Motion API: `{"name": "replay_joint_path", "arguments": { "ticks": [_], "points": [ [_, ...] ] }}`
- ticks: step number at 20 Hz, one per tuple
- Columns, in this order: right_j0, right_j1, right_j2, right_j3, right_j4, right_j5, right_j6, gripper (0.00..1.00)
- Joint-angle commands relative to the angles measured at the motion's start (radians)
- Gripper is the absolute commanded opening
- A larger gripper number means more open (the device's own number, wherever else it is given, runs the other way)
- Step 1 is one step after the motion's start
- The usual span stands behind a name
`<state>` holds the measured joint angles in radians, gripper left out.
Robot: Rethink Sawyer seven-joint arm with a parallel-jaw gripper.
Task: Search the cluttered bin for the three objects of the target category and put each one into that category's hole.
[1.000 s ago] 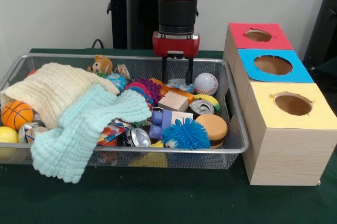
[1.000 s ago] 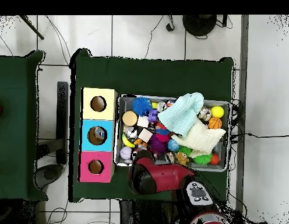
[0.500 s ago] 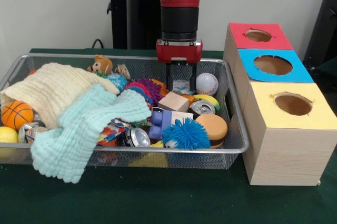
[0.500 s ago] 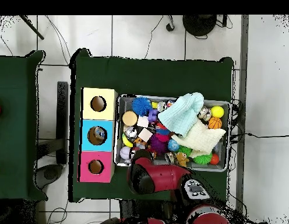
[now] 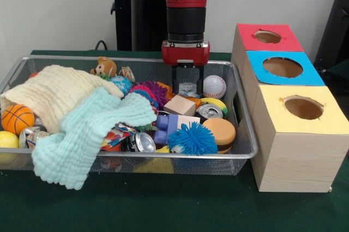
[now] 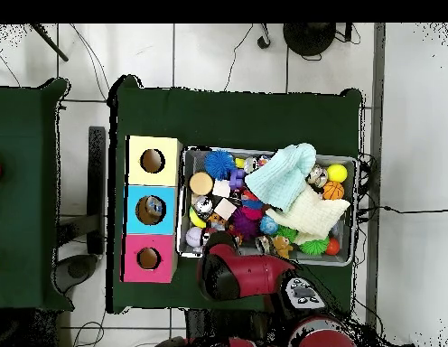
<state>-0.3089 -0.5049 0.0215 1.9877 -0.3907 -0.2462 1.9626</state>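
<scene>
Front view: on the green surface [image 5: 180,207], the wire bin [image 5: 246,153] stays cluttered; the gripper [image 5: 186,86] hangs with fingers open and empty above a small patterned item beside the baseball [image 5: 213,86]. The holes' insides are partly visible.

Overhead view: the arm [image 6: 241,276] covers the gripper; the blue hole [image 6: 150,210] shows something indistinct.

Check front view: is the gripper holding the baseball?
No, the gripper hangs open just left of the baseball, its fingers empty above the clutter in the wire bin.
</scene>
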Motion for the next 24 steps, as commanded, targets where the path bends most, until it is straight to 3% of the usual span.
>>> {"name": "replay_joint_path", "arguments": {
  "ticks": [1,10,17,24],
  "points": [
    [-0.013,0.044,0.054,-0.064,0.036,-0.006,0.146,1.00],
    [0.003,0.047,0.039,-0.073,0.054,-0.009,0.151,1.00],
    [0.082,0.100,-0.008,-0.099,0.150,-0.061,0.180,1.00],
    [0.128,0.092,-0.033,-0.083,0.221,-0.068,0.184,1.00]
  ]
}}
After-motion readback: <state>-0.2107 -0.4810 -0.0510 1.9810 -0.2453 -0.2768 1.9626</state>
